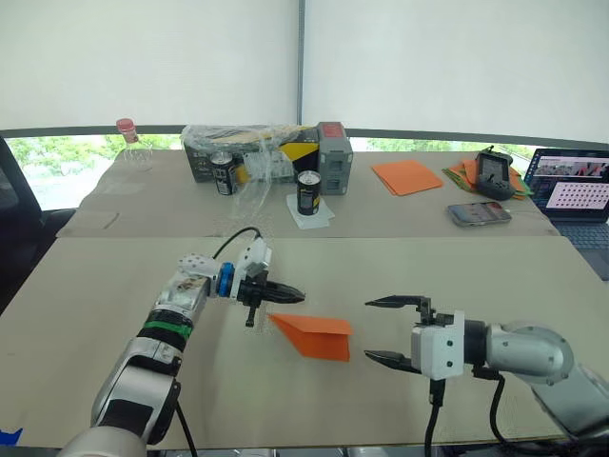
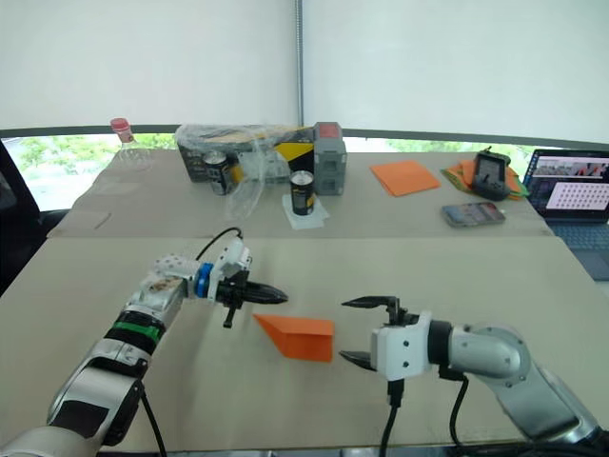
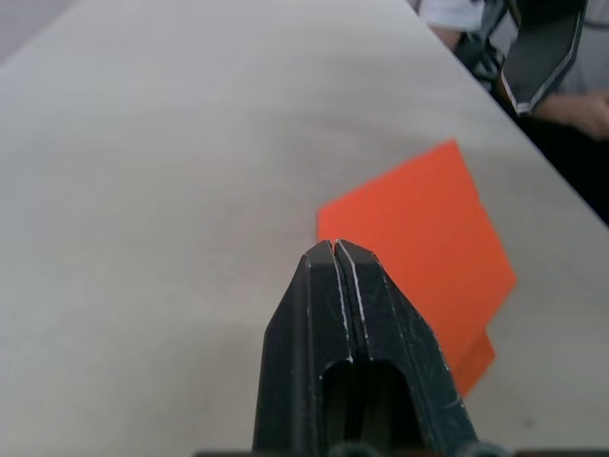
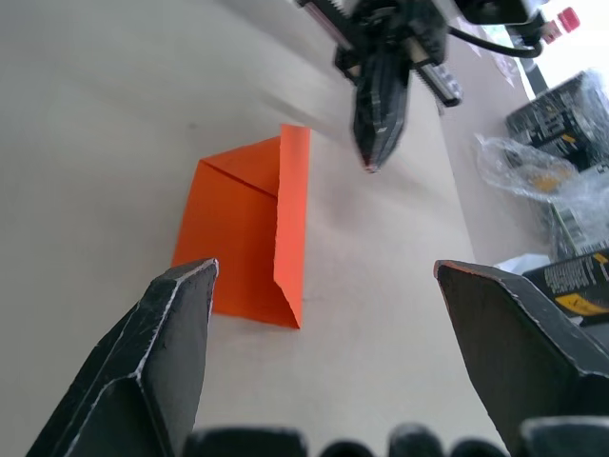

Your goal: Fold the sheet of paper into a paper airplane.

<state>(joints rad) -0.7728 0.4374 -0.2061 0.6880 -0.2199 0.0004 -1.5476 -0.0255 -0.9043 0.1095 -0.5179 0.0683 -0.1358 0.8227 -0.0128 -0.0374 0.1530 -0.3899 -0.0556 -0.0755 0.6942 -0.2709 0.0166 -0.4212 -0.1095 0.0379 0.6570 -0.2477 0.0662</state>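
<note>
Left claw (image 1: 285, 295) pressed together, right claw (image 1: 392, 330) spread, flanking folded paper.

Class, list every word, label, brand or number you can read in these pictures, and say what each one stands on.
None can be read.
Black and yellow box: printed marks, too small to read.
Two dark cans: labels blurred.
Laptop: a grid of dots on its screen, no legible text.
Phone: screen unreadable.
Box corner in the right wrist view: lines of white print, too blurred to read.
Folded orange paper: plain, no writing.
</note>
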